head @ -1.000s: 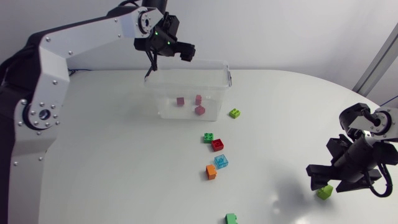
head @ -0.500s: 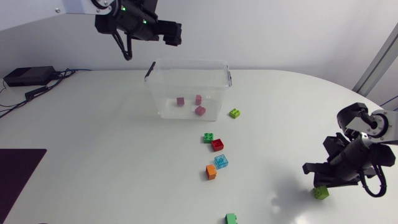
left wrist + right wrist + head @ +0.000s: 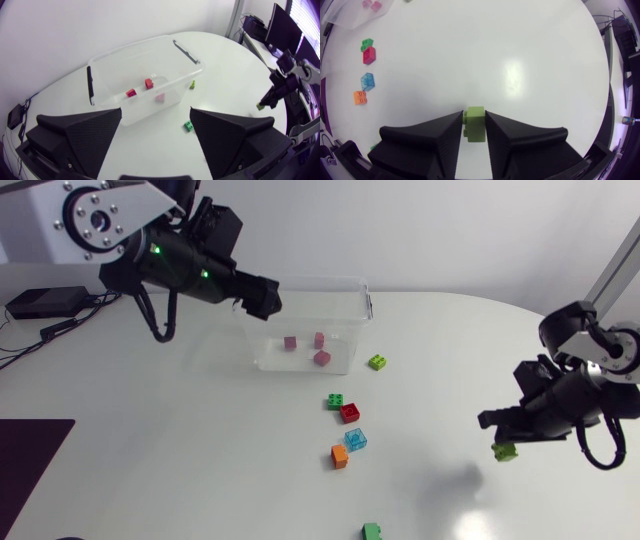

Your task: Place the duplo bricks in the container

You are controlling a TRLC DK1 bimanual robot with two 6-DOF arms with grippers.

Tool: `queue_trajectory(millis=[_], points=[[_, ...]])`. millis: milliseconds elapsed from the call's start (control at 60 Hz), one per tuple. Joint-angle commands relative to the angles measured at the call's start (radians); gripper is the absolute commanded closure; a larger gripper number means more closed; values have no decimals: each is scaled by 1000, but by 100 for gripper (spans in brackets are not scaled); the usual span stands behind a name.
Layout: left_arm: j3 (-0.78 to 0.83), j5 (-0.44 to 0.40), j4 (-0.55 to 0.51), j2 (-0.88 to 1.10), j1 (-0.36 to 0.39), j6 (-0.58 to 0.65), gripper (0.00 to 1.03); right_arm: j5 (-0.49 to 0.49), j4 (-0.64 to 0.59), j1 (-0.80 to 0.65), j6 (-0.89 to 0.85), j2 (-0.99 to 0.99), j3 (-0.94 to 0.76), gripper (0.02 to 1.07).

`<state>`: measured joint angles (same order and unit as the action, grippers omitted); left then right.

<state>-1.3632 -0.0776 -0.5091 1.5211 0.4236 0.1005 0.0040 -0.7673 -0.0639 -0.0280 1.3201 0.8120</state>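
Lime-green duplo brick (image 3: pixel 475 127), clamped in right gripper (image 3: pixel 474 117), aloft near right edge of table (image 3: pixel 200 440). Carry high over the rim of container (image 3: pixel 330 281) before releasing; left gripper (image 3: pixel 156 112) wide open, empty.

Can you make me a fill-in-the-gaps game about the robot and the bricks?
The right gripper is shut on a brick coloured ___. Inside the clear container lie ___ pink bricks. The blue brick sits between the red brick and the ___ one. The left gripper is ___ and holds nothing.
Missing words: green; three; orange; open.
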Motion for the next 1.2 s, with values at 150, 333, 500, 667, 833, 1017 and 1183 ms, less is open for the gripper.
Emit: queue_trajectory(millis=[150,333,500,667,833,1017,1183], points=[[174,-16,14,-75,55,59,9,-2,-15,139,102,34,223,80],[280,-25,18,-82,132,77,9,-2,0,226,138,168,397,80],[381,-34,84,-78,202,84,9,-2,5,297,154,284,575,80],[458,-34,159,-56,254,87,9,-1,2,331,157,393,756,80],[498,-36,201,-24,300,87,9,2,-20,372,160,501,926,80],[503,-34,233,28,340,104,9,7,-58,421,174,600,1086,80],[497,-34,253,59,366,117,9,11,-84,450,186,676,1199,80]])
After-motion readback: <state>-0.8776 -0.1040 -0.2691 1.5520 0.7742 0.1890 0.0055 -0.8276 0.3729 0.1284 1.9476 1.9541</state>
